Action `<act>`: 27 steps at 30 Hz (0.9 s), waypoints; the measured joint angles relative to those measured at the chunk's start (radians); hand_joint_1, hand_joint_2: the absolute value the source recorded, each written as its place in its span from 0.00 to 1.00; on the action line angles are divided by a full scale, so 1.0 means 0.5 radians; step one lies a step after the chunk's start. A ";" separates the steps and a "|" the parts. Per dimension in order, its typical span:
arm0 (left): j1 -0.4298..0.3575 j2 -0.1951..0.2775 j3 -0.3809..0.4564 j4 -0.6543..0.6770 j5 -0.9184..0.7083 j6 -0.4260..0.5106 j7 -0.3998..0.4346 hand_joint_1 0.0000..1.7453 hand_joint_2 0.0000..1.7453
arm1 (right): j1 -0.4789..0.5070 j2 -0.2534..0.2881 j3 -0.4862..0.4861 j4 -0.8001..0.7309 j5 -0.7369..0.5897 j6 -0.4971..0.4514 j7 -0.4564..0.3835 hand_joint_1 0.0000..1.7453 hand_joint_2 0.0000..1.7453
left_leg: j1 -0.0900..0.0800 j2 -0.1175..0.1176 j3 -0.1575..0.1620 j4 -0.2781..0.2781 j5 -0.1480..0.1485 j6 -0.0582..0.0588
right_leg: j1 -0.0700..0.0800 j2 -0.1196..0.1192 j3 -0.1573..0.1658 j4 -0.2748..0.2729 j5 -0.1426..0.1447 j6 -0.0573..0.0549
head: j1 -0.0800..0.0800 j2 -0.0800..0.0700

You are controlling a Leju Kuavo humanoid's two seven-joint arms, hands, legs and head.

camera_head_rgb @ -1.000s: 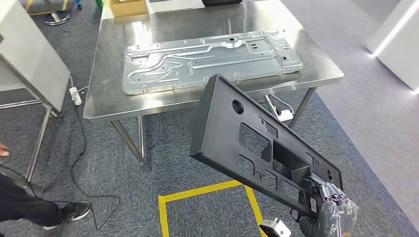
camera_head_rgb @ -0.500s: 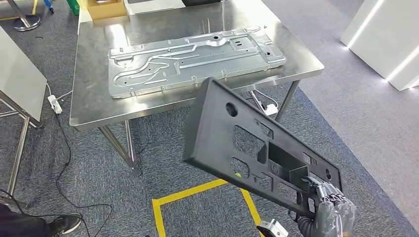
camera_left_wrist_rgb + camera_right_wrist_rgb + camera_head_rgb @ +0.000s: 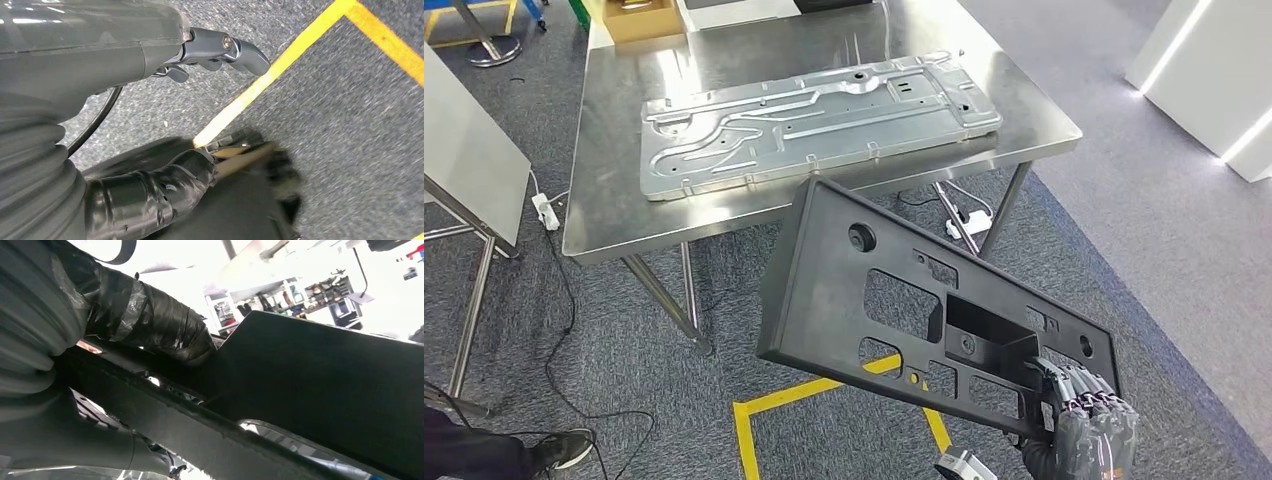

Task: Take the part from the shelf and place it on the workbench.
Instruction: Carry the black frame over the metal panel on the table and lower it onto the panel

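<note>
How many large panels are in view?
2. A metal panel lies flat on the workbench. A black panel is held tilted above the floor by the right robot hand, short of the bench.

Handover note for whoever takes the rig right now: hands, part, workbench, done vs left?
Right hand: grips the black plastic part at its near end; the part sticks out forward and tilted, over the carpet.
Left hand: holds nothing, hanging over the floor by the yellow tape.
Workbench: steel table ahead, a stamped metal panel lying on it; bare steel shows along the near edge.
Done: part is off the shelf and in hand.
Left: close the gap to the workbench, set the part down, let go.
</note>
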 joint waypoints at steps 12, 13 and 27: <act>-0.005 0.001 0.002 0.000 0.002 -0.003 0.000 0.00 1.00 | 0.008 0.000 0.000 -0.002 -0.025 0.000 -0.001 1.00 1.00 | -0.012 -0.092 0.049 -0.137 0.052 0.097 | -0.015 0.053 -0.236 0.517 -0.218 0.078 | 0.002 0.000; -0.005 0.001 0.002 0.000 0.002 -0.003 0.000 0.00 1.00 | 0.008 0.000 0.000 -0.002 -0.026 0.000 0.001 1.00 1.00 | -0.011 -0.108 0.051 -0.134 0.050 0.095 | -0.015 0.060 -0.190 0.412 -0.145 0.073 | 0.002 0.000; -0.004 0.001 0.009 0.000 -0.001 -0.006 0.000 0.00 1.00 | 0.005 0.003 0.000 -0.002 -0.019 0.000 0.031 1.00 1.00 | 0.001 -0.089 -0.204 0.410 -0.192 -0.004 | -0.009 0.045 -0.005 -0.014 0.014 -0.016 | -0.003 0.000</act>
